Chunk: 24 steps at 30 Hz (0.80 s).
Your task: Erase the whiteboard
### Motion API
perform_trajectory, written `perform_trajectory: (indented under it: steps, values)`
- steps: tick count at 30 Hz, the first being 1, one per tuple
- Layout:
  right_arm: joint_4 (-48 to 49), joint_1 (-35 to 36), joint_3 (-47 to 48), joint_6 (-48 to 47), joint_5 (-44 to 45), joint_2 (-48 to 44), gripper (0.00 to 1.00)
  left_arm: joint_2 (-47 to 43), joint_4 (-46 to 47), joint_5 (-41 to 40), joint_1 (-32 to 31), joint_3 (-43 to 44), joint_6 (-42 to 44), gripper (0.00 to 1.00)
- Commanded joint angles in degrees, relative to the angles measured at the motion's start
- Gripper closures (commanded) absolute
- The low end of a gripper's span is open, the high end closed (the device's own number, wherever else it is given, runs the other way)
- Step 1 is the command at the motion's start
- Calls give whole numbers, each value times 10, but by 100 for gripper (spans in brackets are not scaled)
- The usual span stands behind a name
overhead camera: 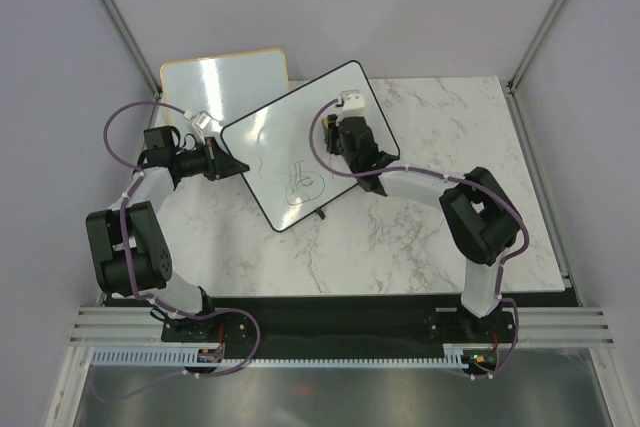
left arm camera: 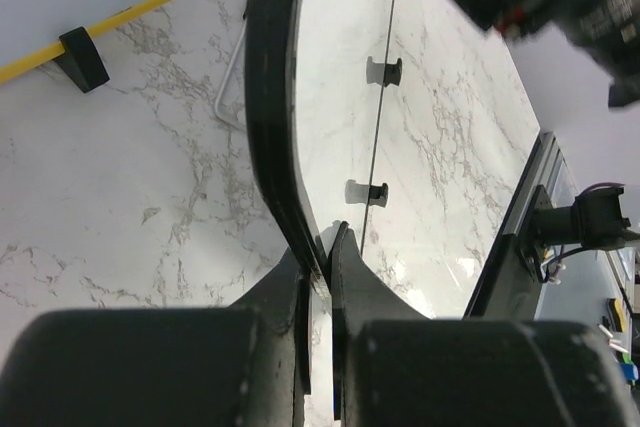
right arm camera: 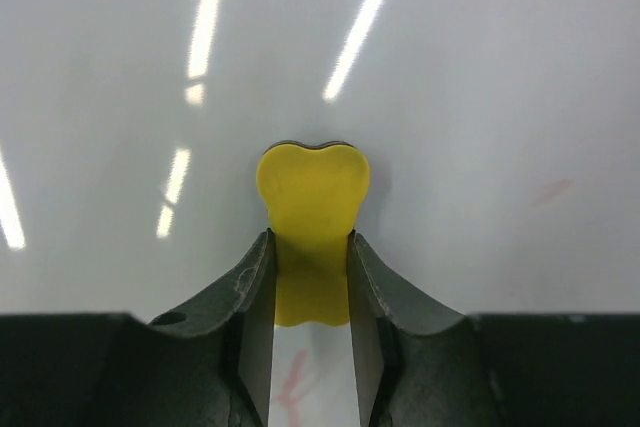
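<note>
The whiteboard (overhead camera: 300,142) with a thin black frame lies tilted at the table's middle, with dark scribbles near its front corner. My left gripper (overhead camera: 233,165) is shut on its left edge; in the left wrist view the black frame (left arm camera: 270,117) runs between my gripper's (left arm camera: 325,239) jaws. My right gripper (overhead camera: 342,137) is over the board's far right part. In the right wrist view it (right arm camera: 311,239) is shut on a yellow eraser (right arm camera: 312,197) held against the white board surface (right arm camera: 480,97). Faint red marks (right arm camera: 550,190) show there.
A smaller orange-framed whiteboard (overhead camera: 222,75) lies at the back left, partly under the big board; its edge and a black foot (left arm camera: 82,57) show in the left wrist view. The marble table (overhead camera: 440,127) extends right. Frame posts stand at the back corners.
</note>
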Motion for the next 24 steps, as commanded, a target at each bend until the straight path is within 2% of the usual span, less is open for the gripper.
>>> perform_trajectory:
  steps: [1,4,13,16,19,24]
  values:
    - [-89,-89,-34,10,38,28,100,-17,45,-42,-12,20,119,98]
    - [-87,-118,-25,5,22,30,100,-19,42,-44,-12,19,121,98]
    - [-88,-125,3,20,7,50,100,-22,36,-49,-11,19,129,98]
    - [-59,-115,-20,44,-26,45,100,-18,36,-46,-12,21,130,98]
    - [-50,-88,-31,42,-20,41,100,-18,36,-46,-11,22,129,98]
    - [-18,-104,-60,85,-66,28,100,-23,34,-45,-12,20,131,98]
